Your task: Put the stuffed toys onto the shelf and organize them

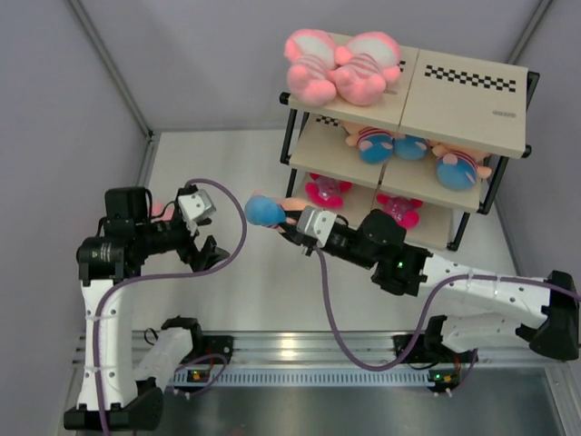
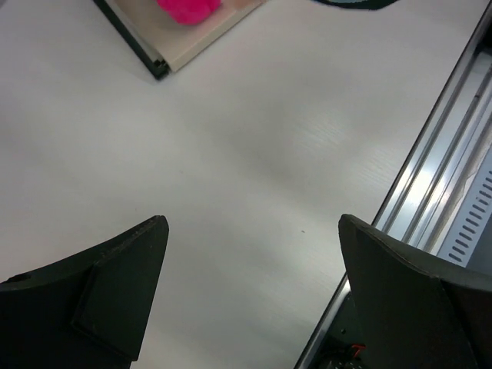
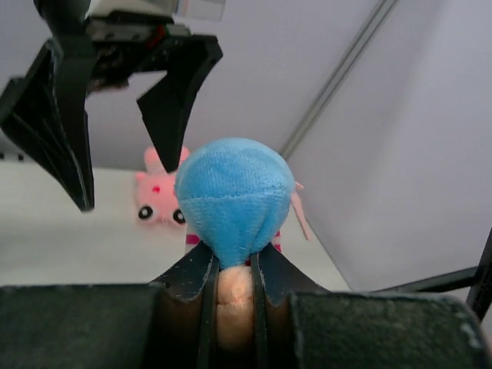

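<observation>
My right gripper (image 1: 289, 222) is shut on a blue, tan-bodied stuffed toy (image 1: 264, 211), holding it in the air left of the shelf (image 1: 458, 86). The right wrist view shows the toy's blue part (image 3: 234, 196) bulging out above the clamped fingers (image 3: 273, 273). My left gripper (image 1: 207, 247) hangs open and empty just left of that toy, over bare table (image 2: 254, 223). Two pink striped toys (image 1: 340, 65) lie on the shelf's top board. Blue-shirted ones (image 1: 377, 143) are on the middle tier and magenta ones (image 1: 327, 191) on the bottom. A pink toy (image 3: 157, 198) lies on the table behind the left arm.
The shelf's bottom corner (image 2: 160, 68) and a magenta toy (image 2: 188, 9) show at the top of the left wrist view. A metal rail (image 1: 318, 350) runs along the near table edge. Grey walls close in on the left and at the back.
</observation>
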Robot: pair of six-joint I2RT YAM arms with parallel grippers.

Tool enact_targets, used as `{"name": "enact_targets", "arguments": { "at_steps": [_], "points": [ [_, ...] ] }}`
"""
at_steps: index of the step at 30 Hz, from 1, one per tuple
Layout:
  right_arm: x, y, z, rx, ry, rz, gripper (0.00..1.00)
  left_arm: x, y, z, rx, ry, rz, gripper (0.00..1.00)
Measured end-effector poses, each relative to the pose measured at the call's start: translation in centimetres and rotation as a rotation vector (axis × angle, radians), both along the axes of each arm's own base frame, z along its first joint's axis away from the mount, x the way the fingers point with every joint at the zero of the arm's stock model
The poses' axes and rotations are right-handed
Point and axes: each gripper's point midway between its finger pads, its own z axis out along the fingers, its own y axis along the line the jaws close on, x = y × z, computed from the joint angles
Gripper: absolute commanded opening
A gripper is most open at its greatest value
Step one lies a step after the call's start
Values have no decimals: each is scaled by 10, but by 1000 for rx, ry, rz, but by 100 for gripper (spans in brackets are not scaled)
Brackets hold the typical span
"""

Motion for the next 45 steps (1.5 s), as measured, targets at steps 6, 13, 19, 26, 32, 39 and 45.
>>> {"name": "enact_targets", "arguments": {
  "at_steps": [6,13,19,26,32,39,45],
  "points": [
    [-8,15,68,290,147,83,0,0,-21,43,-103,-84,-120,99],
    [-19,41,79,456,254,170,0,-1,-29,61,-165,-93,-148,99],
    [-32,42,97,557,251,223,0,5,-31,66,-198,-102,-124,99],
    [-34,52,95,594,257,246,0,7,-35,69,-232,-83,-136,99],
    [-35,50,103,657,257,267,0,5,-42,74,-294,-36,-174,25],
    [-34,51,101,681,256,269,0,3,-46,76,-326,-14,-199,0],
    [-35,41,74,603,286,245,70,9,-38,60,-270,-16,-143,0]
  ]
}}
